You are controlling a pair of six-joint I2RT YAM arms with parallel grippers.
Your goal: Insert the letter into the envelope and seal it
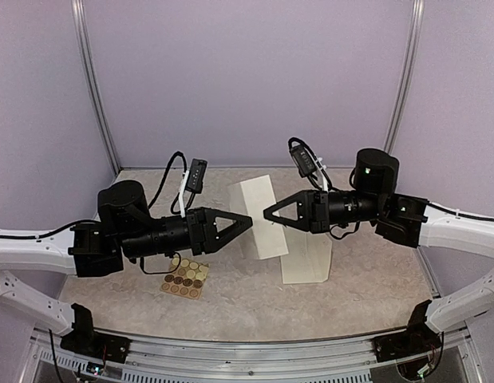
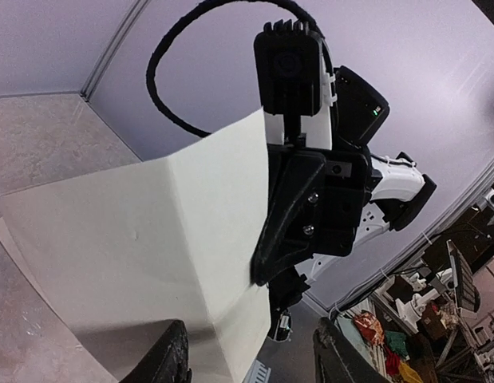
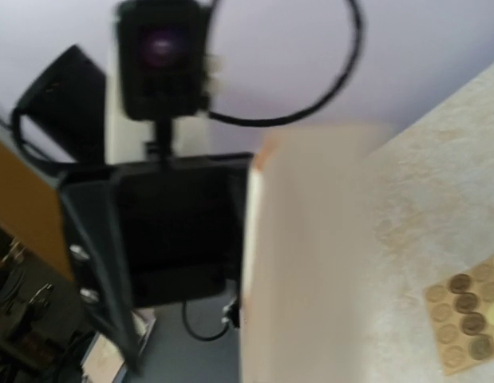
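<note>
We hold the folded paper sheet [image 1: 254,199] off the tabletop [image 1: 350,295], right pincer [image 1: 266,214] pinching its edge, so, we judge, the spread left pincer [image 1: 250,219] opposite can take hold.

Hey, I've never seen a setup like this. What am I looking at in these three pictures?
Two robot arms are bolted to a table, each ending in a two-finger gripper. One picture looks down from above; the other two come from wrist cameras. The right gripper pinches a folded cream paper in the air; the left gripper is open around its edge. On the table lie another cream paper and a tan sticker card. Which paper is the envelope, I cannot tell.
</note>
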